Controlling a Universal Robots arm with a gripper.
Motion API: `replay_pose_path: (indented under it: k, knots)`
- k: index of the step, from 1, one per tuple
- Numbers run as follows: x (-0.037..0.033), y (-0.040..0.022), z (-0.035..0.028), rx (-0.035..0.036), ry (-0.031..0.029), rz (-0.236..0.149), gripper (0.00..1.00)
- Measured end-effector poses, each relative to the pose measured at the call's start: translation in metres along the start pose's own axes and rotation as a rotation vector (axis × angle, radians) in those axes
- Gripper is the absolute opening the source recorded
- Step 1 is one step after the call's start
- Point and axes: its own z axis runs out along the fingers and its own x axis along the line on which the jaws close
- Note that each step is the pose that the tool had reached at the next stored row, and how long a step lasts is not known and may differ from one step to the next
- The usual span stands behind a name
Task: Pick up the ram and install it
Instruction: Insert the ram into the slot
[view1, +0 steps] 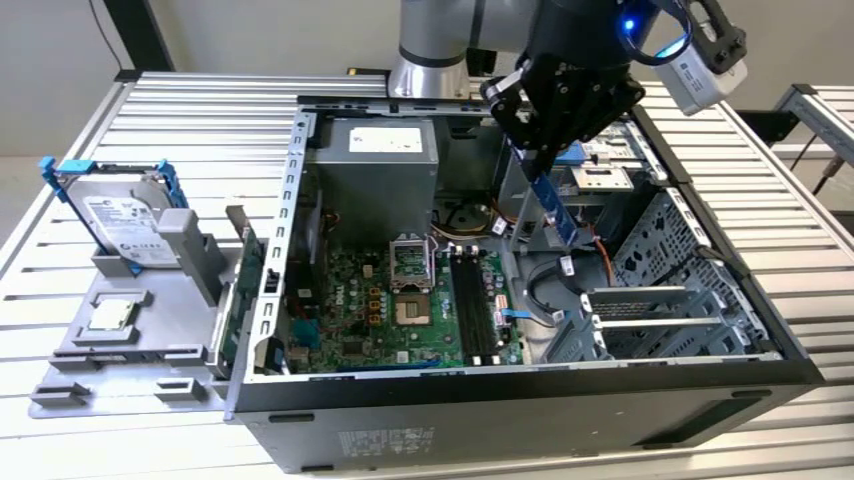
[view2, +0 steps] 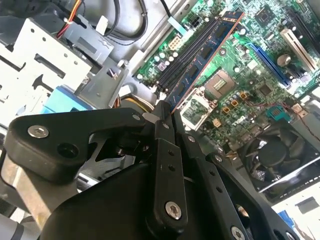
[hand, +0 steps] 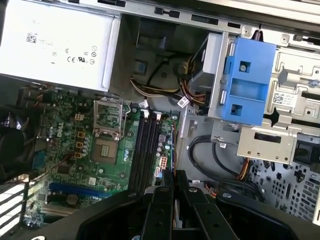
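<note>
As far as the pick-up goes: done, by my reading. The ram (view1: 557, 208) rests on nothing and hangs from the gripper (view1: 534, 152) over the open computer case (view1: 534, 405).
Installation: not yet done. The stick is in the air above the board, apart from the memory slots (view1: 470, 290), which look unfilled in the exterior view.
Gripper state: pressed together on the ram, pinching it near the middle. In both wrist views the black fingers (view2: 165, 150) close flat on the stick with no gap.
Ram relative to gripper: it juts out past the fingertips toward the motherboard (view1: 354, 310), and its long axis slopes downward in the exterior view. In the second wrist view the ram (view2: 207, 50) runs straight away from the gripper (view2: 164, 112), chips showing.
Ram relative to slots: in the first wrist view the ram (hand: 173, 147) shows edge-on, roughly parallel to the memory slots (hand: 145, 150). It appears just beside them rather than over one, though height makes that hard to judge.
Elsewhere: a hard drive (view1: 127, 220) stands outside the case, at the exterior view's left.
</note>
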Motion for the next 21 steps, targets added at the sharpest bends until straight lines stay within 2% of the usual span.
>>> replay_pose_path:
  k: [6,11,15,21]
  knots:
    - [0.0002,-0.0004,0.0089,0.0,0.0002,0.0,0.0]
    - [0.0003,-0.0006,0.0129,-0.0002,0.002,0.0,0.0]
    - [0.0004,-0.0006,0.0152,-0.001,0.0079,0.0,0.0]
    - [0.0004,-0.0008,0.0189,-0.0012,0.0081,0.0,0.0]
